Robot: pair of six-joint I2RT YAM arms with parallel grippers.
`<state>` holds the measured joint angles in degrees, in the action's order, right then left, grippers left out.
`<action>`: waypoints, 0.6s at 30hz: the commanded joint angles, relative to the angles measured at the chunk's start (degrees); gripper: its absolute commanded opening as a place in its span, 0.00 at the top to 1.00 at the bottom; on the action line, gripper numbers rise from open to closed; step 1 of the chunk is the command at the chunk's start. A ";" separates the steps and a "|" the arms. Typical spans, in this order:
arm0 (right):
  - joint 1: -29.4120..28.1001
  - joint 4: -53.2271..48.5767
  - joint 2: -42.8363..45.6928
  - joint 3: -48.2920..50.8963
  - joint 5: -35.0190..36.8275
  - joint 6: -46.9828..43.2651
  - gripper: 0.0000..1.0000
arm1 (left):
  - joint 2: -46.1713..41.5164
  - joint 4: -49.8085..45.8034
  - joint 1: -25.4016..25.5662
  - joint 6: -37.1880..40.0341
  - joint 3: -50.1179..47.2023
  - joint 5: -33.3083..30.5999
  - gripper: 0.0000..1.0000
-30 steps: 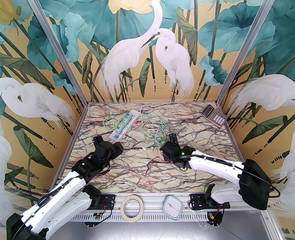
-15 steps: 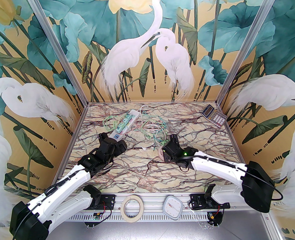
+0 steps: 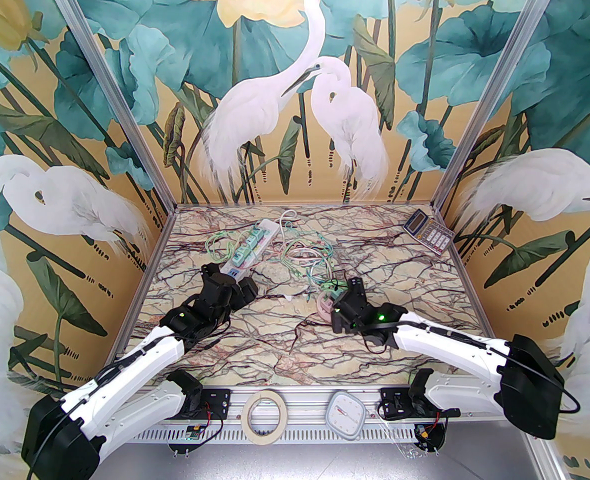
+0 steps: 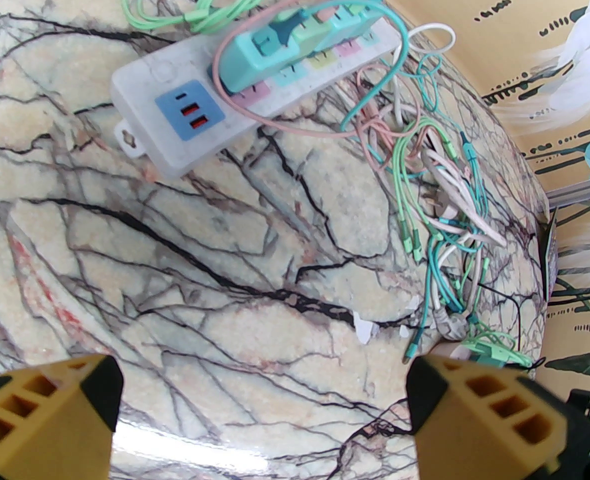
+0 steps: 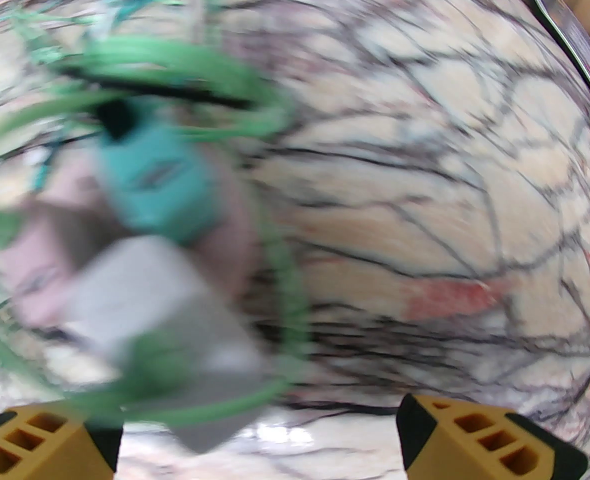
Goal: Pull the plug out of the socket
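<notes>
**Worktop** [image 3: 285,348]: marbled, walled on three sides.

**Strip** [image 3: 247,248]: white socket bar, lying slantwise at the far left of the worktop. Its near end carries a blue USB panel [image 4: 189,110].

**Plugs** [image 4: 285,38]: a row in teal, green and pink, seated in the strip's sockets beyond the USB panel. A pink cord loops round the nearest one.

**Cables** [image 3: 307,260]: a green, teal, pink and white tangle just right of the strip, spreading nearer.

**Left hand** [image 3: 227,282]: at the strip's near end, just short of it. Fingers are wide apart with nothing between them. The wrist view [image 4: 265,408] shows bare worktop between the yellow tips.

**Right hand** [image 3: 347,300]: right of the strip and nearer, at the tangle's near edge. Fingers are wide apart and empty [image 5: 260,433].

**Loose plugs** [image 5: 157,193]: a teal one on pink and white blocks, wound with green cord, off the strip and before the right hand; badly blurred.

**Calculator** [image 3: 427,230]: far to the strip's right, by the wall.

**Tape** [image 3: 265,416] and **dial** [image 3: 345,413]: on the near rail, well apart from the strip.
</notes>
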<state>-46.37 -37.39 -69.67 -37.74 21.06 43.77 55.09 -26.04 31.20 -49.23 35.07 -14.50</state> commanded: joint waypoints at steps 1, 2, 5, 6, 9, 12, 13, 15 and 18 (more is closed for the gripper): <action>3.74 -0.91 0.91 0.89 0.79 1.61 0.01 | 1.52 1.79 0.26 0.74 -0.45 2.21 0.01; 4.77 -0.04 1.09 0.83 0.78 0.66 0.01 | 1.89 2.10 0.26 0.80 -0.51 2.53 0.00; 8.79 1.92 -0.45 -0.24 1.22 -2.43 0.01 | 2.71 3.68 0.35 0.81 -1.00 4.07 0.01; 10.40 2.58 -1.48 -0.76 1.62 -3.77 0.01 | 2.95 4.17 0.42 1.02 -1.14 4.70 0.01; 15.38 3.92 -4.41 -2.47 0.28 -5.90 0.01 | 3.10 4.67 0.86 1.72 -1.28 5.43 0.01; 18.04 5.20 -5.90 -4.26 0.76 -6.84 0.01 | 2.62 5.96 1.23 2.74 -1.89 6.47 0.01; 18.57 5.56 -6.28 -4.89 0.72 -7.36 0.01 | 2.48 6.86 1.44 3.27 -2.09 7.20 0.01; 20.03 6.05 -7.11 -5.86 0.59 -8.44 0.01 | 2.31 8.57 2.07 4.37 -2.31 8.45 0.02; 22.79 7.45 -8.90 -6.37 0.24 -9.77 0.01 | 2.69 11.25 4.12 5.80 -2.55 9.57 0.02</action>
<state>-25.47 -34.37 -77.28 -41.98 20.69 36.25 57.95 -19.00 33.87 -46.11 33.28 -7.62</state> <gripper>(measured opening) 0.992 0.984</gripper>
